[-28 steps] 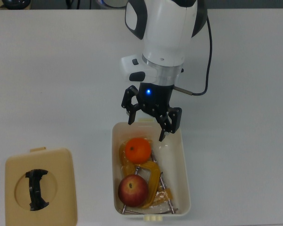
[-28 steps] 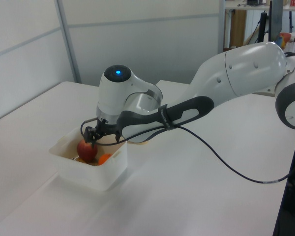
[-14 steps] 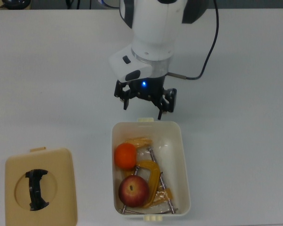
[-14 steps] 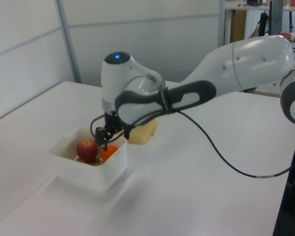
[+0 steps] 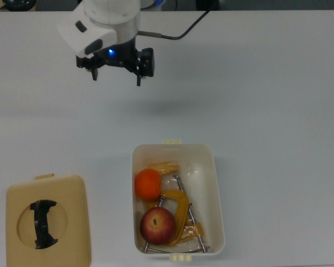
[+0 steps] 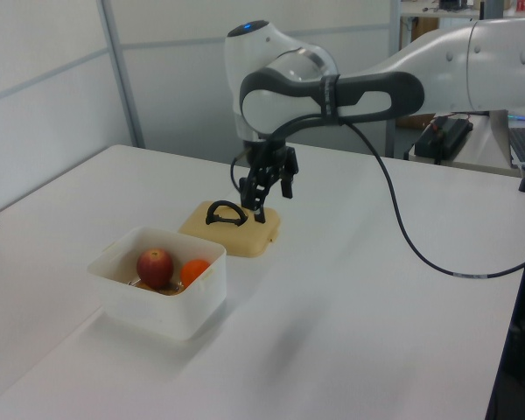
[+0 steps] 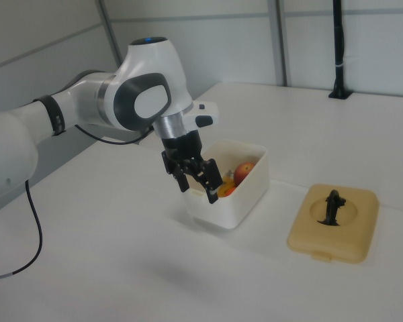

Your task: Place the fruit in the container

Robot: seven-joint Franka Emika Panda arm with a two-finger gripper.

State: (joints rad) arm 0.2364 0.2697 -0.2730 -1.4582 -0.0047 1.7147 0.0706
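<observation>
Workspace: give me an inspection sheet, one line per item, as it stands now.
Surface: white table, bare apart from the items below.
Job's things: apple and orange both inside the container.
Clutter: yellow-orange C-clamps in the container under the fruit; tan lid with black handle lying flat at the top view's lower left.
Grippers: pincer open, empty, raised above the table away from the container.
Cables: black cable hanging off the arm.
Surroundings: grey wall panels; black post at the table edge.
</observation>
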